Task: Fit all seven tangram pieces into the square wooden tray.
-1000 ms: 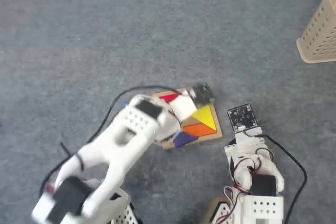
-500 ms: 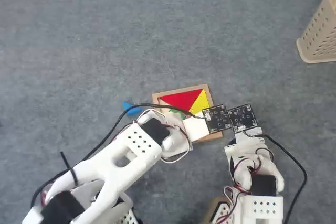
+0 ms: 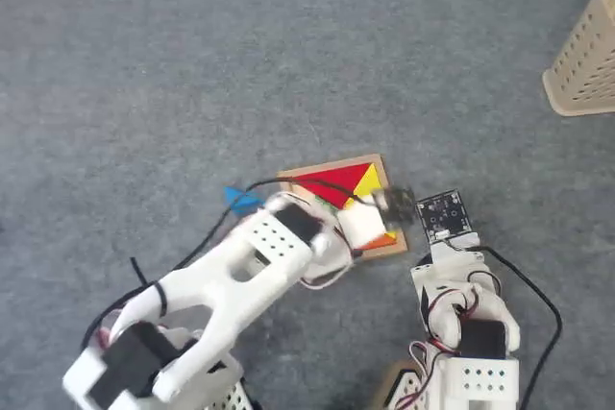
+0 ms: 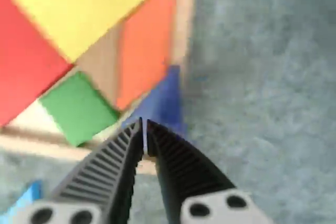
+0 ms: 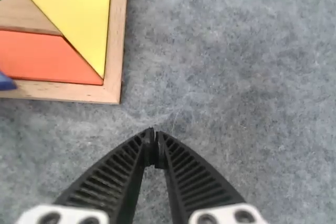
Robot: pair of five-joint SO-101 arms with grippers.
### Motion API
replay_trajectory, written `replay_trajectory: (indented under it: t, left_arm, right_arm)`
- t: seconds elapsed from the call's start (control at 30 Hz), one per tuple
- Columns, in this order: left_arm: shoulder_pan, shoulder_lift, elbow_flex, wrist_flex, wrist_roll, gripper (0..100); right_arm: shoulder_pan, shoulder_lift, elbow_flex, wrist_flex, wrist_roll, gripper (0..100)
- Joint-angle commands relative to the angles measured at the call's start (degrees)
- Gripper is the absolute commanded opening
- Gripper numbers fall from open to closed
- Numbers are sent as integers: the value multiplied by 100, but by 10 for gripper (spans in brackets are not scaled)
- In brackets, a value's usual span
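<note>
The square wooden tray lies mid-table. It holds a red triangle, a yellow triangle, an orange piece and a green square. A dark blue piece lies tilted across the tray's rim. My left gripper hangs shut right over that piece, with nothing between its fingers. A light blue piece rests on the carpet to the left of the tray. My right gripper is shut over bare carpet, a short way off the tray's corner.
Grey carpet covers the whole table. A perforated beige holder stands at the far right edge. The left arm's white body and its cable cross the space in front of the tray.
The left arm shifted a little toward the front right, then back slightly over the tray. The right arm stayed still.
</note>
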Motion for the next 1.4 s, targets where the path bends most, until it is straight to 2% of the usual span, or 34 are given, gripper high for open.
replay_trajectory:
  t: [0.0, 0.23, 0.6, 0.93, 1.2, 1.27, 1.37]
  left_arm:
    - [-237, -510, -189, -105, 202, 13]
    - [-53, -105, -233, -53, 211, 148]
    - [79, 422, -374, -360, 229, 152]
    - [-448, 440, -374, -492, 70, 148]
    - [-413, 369, -426, -220, 44, 148]
    - [-501, 211, -505, -62, 53, 133]
    - [-1099, -360, -514, 97, 343, 127]
  right_arm:
    - [57, 48, 88, 31, 62, 6]
    - [57, 48, 88, 31, 62, 6]
    - [57, 48, 88, 31, 62, 6]
    - [57, 48, 88, 31, 62, 6]
    - [57, 48, 88, 31, 62, 6]
    - [57, 48, 88, 31, 62, 6]
    - [57, 48, 88, 31, 62, 6]
